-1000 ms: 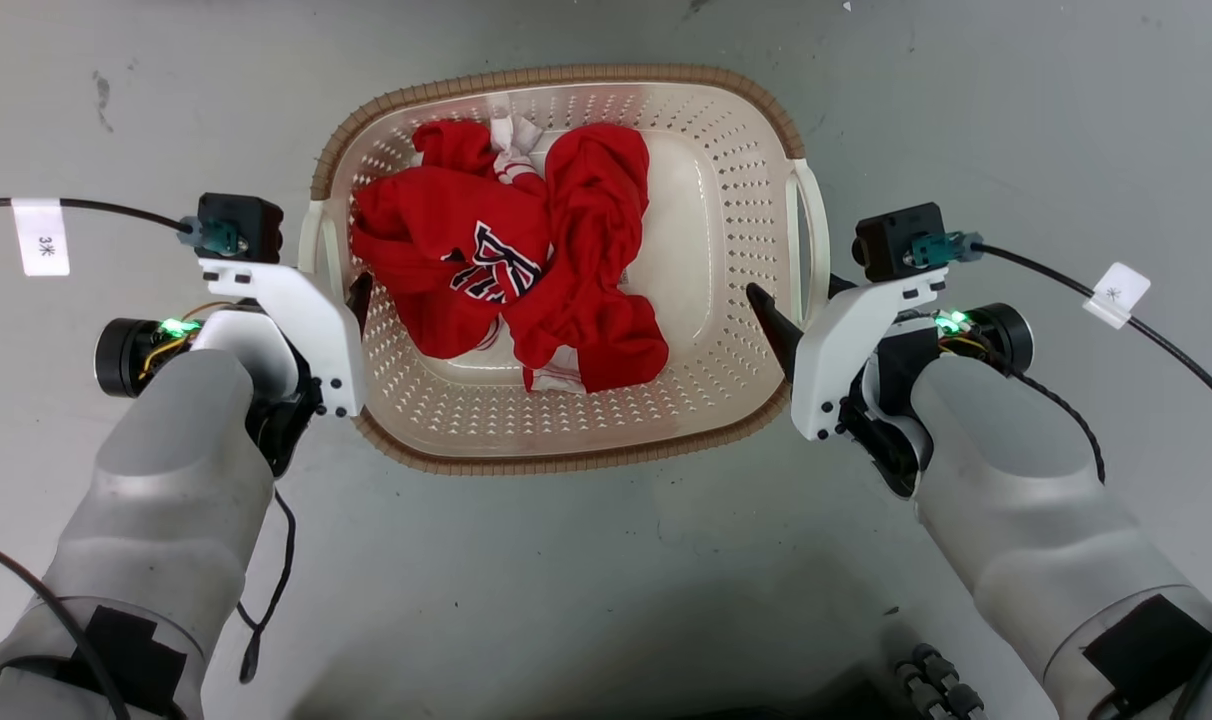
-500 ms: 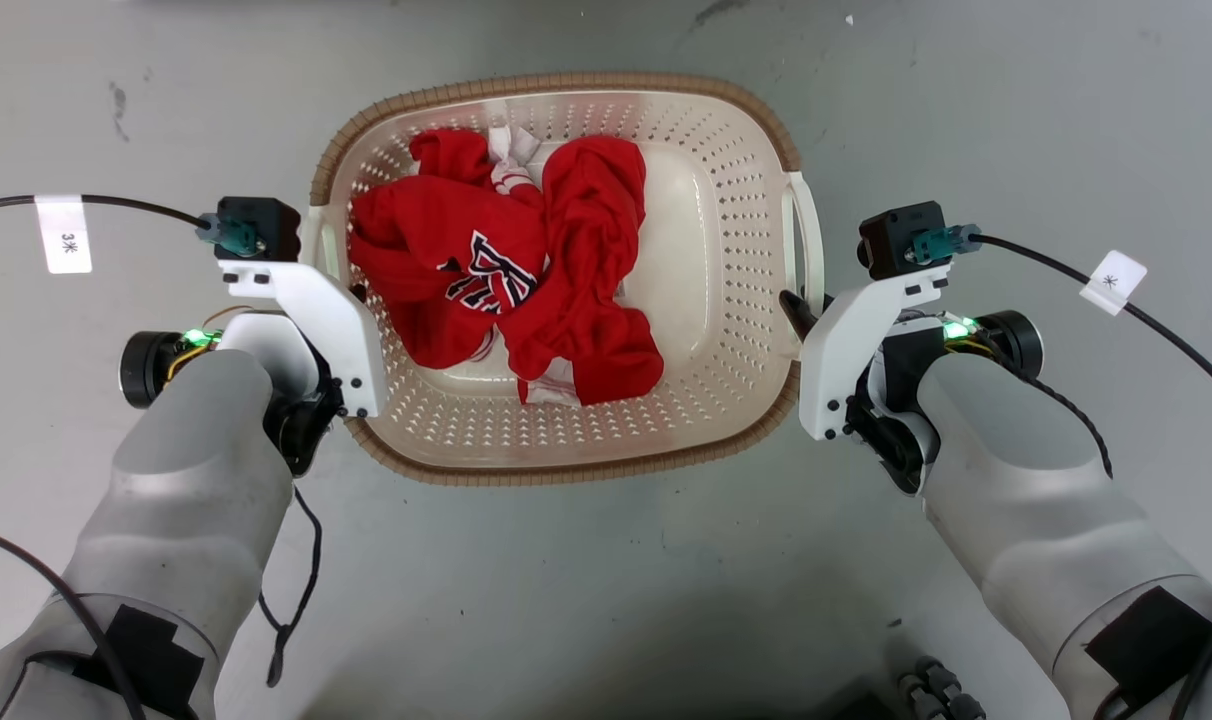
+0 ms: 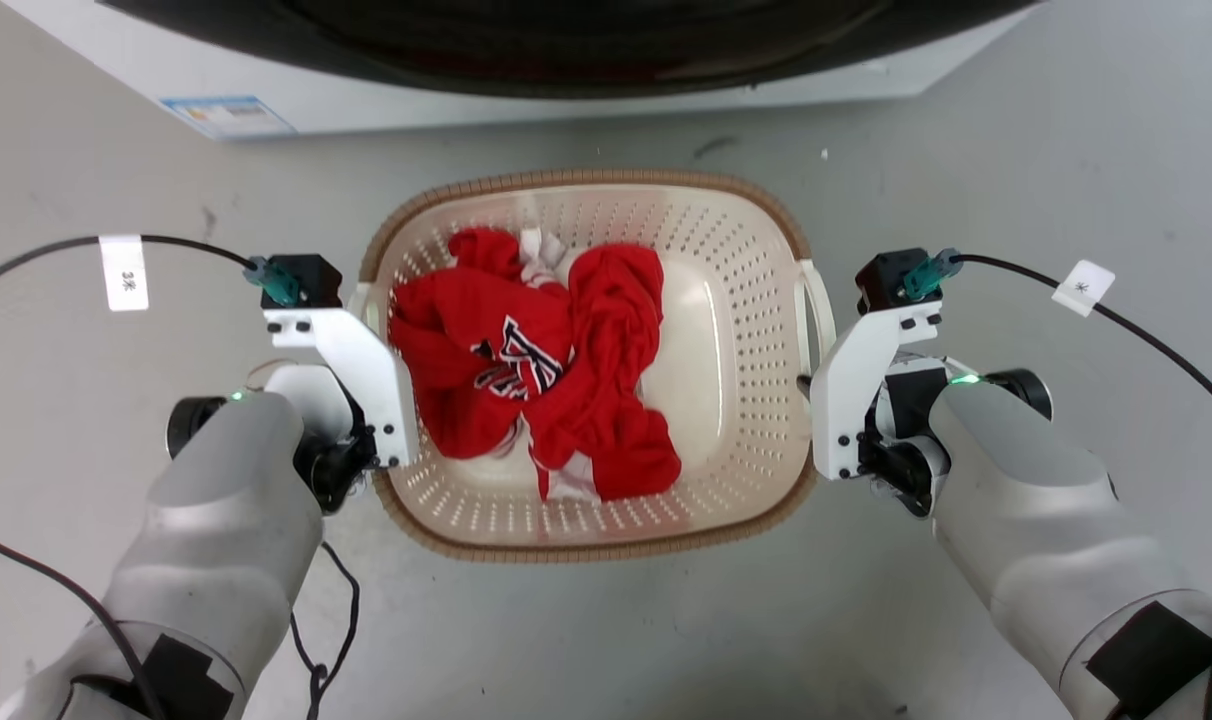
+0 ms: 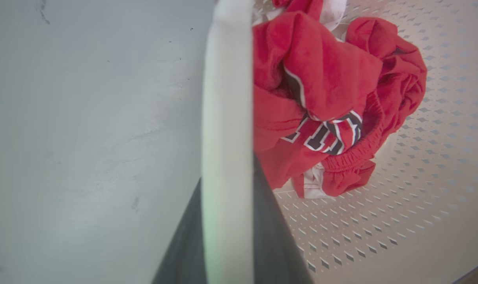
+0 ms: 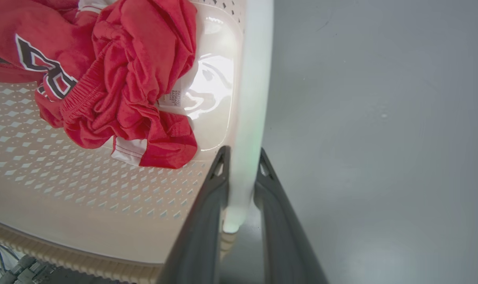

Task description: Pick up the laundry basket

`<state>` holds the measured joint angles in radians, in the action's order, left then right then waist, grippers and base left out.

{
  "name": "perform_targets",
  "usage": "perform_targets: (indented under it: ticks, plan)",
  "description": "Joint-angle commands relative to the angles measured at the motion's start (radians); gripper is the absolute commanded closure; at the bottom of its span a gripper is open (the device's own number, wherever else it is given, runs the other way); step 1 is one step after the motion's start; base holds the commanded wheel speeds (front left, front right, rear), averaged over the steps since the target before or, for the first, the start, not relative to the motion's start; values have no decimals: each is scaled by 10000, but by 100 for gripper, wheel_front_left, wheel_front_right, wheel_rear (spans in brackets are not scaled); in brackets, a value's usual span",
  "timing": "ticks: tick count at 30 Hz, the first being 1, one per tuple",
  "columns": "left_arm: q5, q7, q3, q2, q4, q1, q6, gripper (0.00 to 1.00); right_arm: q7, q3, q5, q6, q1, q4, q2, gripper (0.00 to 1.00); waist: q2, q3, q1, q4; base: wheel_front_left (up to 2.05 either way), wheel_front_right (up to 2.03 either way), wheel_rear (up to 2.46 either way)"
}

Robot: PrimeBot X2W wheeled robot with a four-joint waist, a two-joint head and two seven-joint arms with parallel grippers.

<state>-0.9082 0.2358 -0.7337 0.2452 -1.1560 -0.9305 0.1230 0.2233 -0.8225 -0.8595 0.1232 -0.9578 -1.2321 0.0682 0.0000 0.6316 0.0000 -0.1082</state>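
a two-armed robot is gripping a cream-white laundry basket (image 3: pixel 606 548) by both sides over a grey floor (image 3: pixel 606 650), in front of a white appliance (image 3: pixel 446 105) whose dark front is running along the top of the head view. the basket is sitting in the middle of that view, between the two pale forearms, with its brown woven-look rim facing up. a crumpled red garment (image 3: pixel 536 380) with dark-and-white lettering is lying inside, heaped toward the robot's left half of the perforated tub.

the left hand (image 4: pixel 228 177) is clamping its two dark fingers on the white left loop handle (image 4: pixel 227 98), one finger on the floor side and one on the laundry side, with the handle bar filling the narrow gap between them. the right hand (image 5: pixel 242 150) is doing likewise on the right loop handle (image 5: pixel 251 90), its fingertips pressing against either face of the pale bar.

from the head camera, white wrist brackets are covering both sets of fingers, each bracket lying just beside the rim. the basket is hanging clear of the floor.
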Motion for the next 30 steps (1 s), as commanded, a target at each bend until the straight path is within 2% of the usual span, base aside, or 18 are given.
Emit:
perform_targets:
  ticks: [1,7,14,30]
  plan:
    - [-160,108,-90,-415,131,128,137,100,234,-135,-98,136,163,90,-323,100,0,-687,0,38,0,0,0]
    - [-907,986,-318,-621,64,688,144,100,1636,-225,-685,137,524,-20,-338,100,0,-2154,0,82,0,0,0]
    - [-1527,1674,-504,-740,-7,1145,146,100,2627,-195,-1103,137,684,-202,-282,100,0,-3314,0,159,0,0,0]
    - [-2209,2537,-838,-785,-79,1471,146,100,4173,4,-1410,136,982,-492,-271,100,0,-5040,0,249,0,0,0]
